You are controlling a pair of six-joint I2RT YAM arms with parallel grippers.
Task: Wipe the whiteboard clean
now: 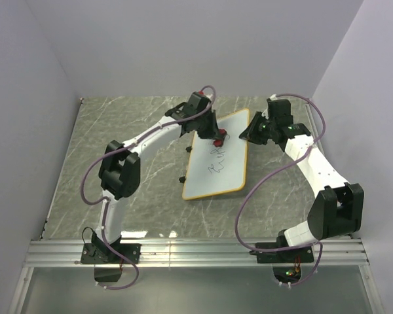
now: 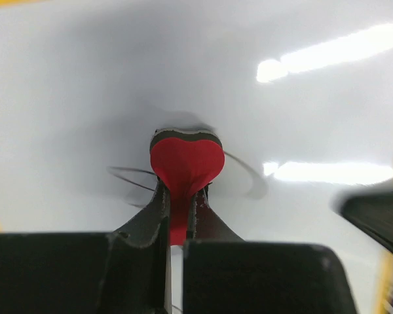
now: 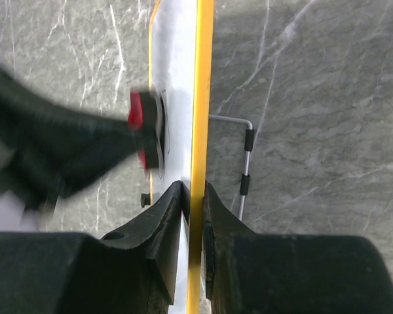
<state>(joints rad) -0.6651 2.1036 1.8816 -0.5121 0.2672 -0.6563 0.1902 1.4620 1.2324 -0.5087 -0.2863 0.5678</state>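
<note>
The large flat white whiteboard [image 1: 206, 184], thin orange-tan frame around it, stands at a slant on the grey marbled table [image 1: 118, 131], right of the middle. Its long axis runs from the near edge toward the far right corner. The left gripper [image 1: 216, 133] is over the board's far half, jaws narrow and clamped on a small red eraser block [image 2: 187, 163], whose pad appears to rest on the white surface. The dark scribbles [image 1: 220, 163] sit at mid-board, on the near-edge side of the eraser. I judge the coming stroke should draw back along the long axis toward the near edge. A few thin strokes show just beside the eraser in the left wrist view. The right gripper [image 3: 195, 196] pinches the frame on the board's right long edge, jaws almost together on it, apparently steadying the board.
</note>
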